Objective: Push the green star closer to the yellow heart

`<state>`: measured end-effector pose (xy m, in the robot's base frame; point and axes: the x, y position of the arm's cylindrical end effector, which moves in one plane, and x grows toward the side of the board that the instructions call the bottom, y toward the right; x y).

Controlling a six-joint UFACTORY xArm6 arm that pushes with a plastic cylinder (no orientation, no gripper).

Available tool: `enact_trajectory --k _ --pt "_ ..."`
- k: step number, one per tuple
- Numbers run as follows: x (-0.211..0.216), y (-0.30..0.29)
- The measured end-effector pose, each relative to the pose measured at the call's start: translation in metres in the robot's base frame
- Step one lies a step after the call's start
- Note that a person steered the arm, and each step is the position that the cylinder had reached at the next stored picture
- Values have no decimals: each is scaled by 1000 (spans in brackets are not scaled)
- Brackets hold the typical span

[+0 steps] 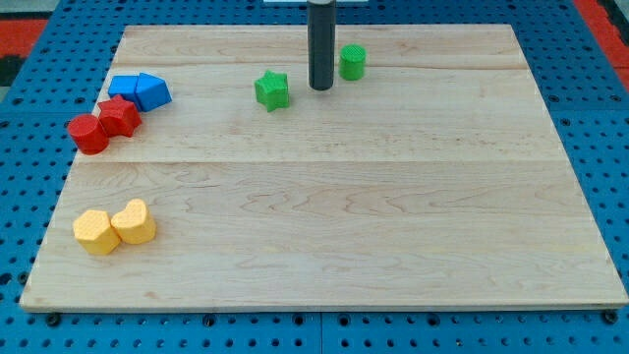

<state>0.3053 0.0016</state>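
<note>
The green star point(272, 89) lies near the view's top, left of centre. My tip point(320, 88) rests on the board just to the right of the star, a small gap apart from it. A green cylinder point(353, 62) stands to the right of the rod. The yellow heart point(135, 221) lies at the view's lower left, touching a yellow hexagon point(95, 232) on its left. The star is far from the heart, up and to the right of it.
A blue block cluster point(140, 90) sits at the view's upper left, with a red block point(119, 116) and a red cylinder point(88, 134) just below it. The wooden board point(344, 216) ends at a blue pegboard surround.
</note>
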Motion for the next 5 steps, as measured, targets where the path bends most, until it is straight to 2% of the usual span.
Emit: enact_trajectory --k 1,2,3,4,5 --pt "4 -59" --pt "56 -114" --pt "53 -143" --pt "25 -152" --pt "84 -174"
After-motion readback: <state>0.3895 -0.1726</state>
